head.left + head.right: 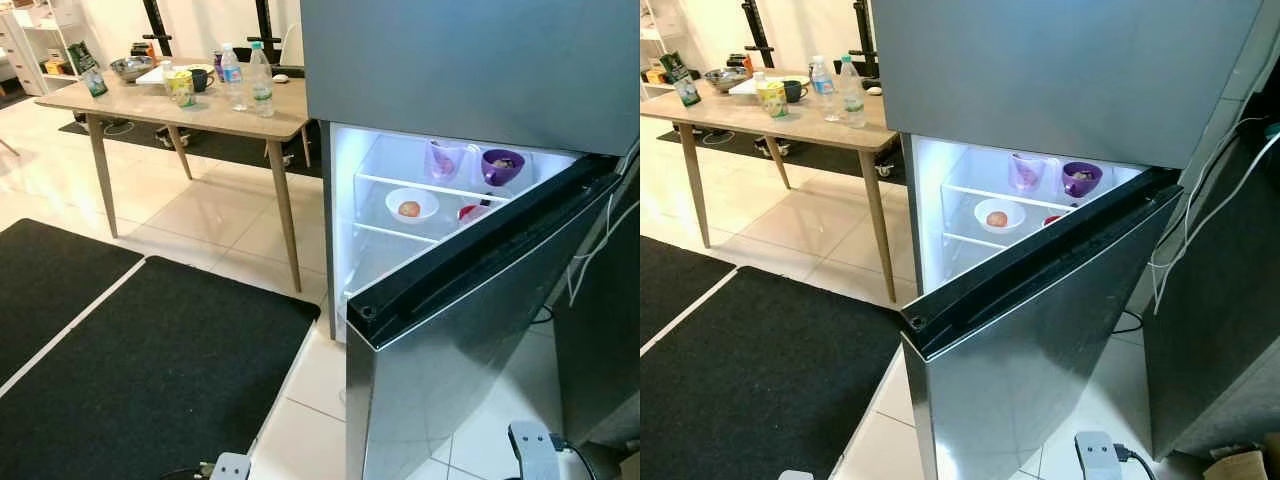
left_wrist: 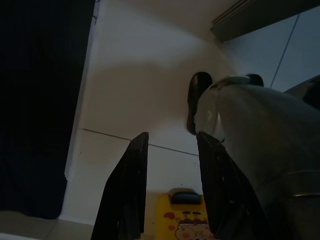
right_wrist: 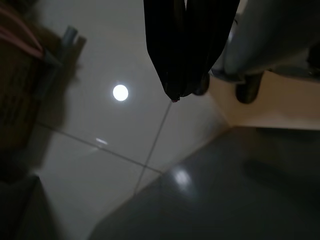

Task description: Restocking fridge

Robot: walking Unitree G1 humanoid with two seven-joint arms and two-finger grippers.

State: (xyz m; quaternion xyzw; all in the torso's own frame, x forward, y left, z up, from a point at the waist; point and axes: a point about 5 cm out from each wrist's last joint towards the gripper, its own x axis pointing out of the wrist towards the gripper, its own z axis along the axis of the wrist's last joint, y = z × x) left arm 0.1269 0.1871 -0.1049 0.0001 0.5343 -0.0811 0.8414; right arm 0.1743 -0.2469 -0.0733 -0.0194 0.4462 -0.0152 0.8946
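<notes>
Standing before the tall grey steel fridge (image 1: 470, 60), the robot looks down on its half-open lower door (image 1: 470, 330), whose black top edge runs across in front of the lit compartment. Inside, on the glass shelves, are a white bowl with a round brownish item (image 1: 411, 205), a purple bowl (image 1: 502, 165) and a clear plastic cup (image 1: 443, 160).

The goods for restocking seem to be on the light wooden table (image 1: 200, 112), right beside the fridge and to the robot's left: two clear plastic water bottles (image 1: 246, 78) standing upright, a yellow carton (image 1: 182, 88) and a dark mug (image 1: 201, 79).

Both arms hang low toward the white tiled floor (image 2: 140, 100). The left gripper (image 2: 167, 187) has its two black fingers parted with nothing between them; a yellow printed object (image 2: 185, 220) lies on the floor below it. The right gripper (image 3: 187, 55) has its fingers pressed together and holds nothing.

As I judge it, the table lies on the side of the left arm, so this arm is the nearer one, and the upright bottles would call for a grasp from the side.
</notes>
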